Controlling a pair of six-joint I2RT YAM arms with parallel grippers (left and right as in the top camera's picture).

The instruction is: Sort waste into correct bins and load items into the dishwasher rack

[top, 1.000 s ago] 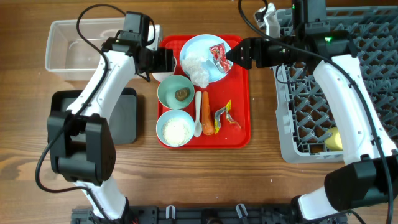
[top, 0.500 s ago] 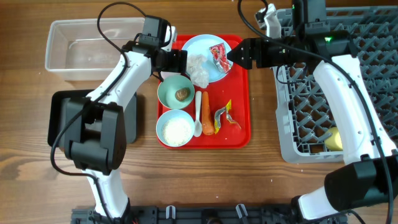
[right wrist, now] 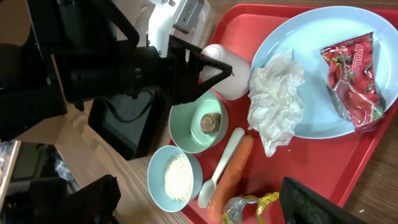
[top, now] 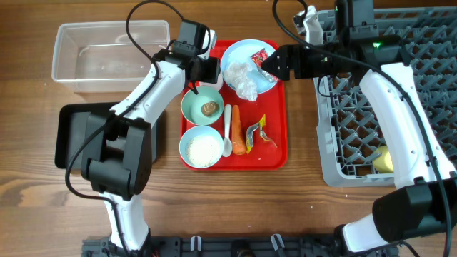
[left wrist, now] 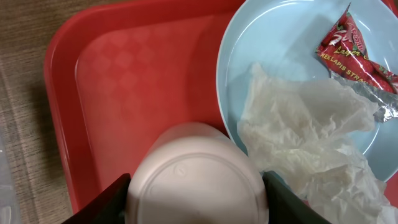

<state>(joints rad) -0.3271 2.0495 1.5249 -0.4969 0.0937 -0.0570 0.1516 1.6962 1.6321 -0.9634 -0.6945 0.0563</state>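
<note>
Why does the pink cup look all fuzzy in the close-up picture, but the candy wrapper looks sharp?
Left wrist view: the pink cup sits right under the lens, so it blurs; the red wrapper and tissue, farther off, stay crisp. Right wrist view: the same cup looks sharp. Overhead view: evenly lit, soft shadows, nothing blurred.

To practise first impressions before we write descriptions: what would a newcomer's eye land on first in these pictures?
The bright red tray at the middle of the table, crowded with dishes and scraps. At its top, a pale blue plate holds crumpled tissue and a red wrapper; beside it the left gripper straddles a pink cup.
</note>
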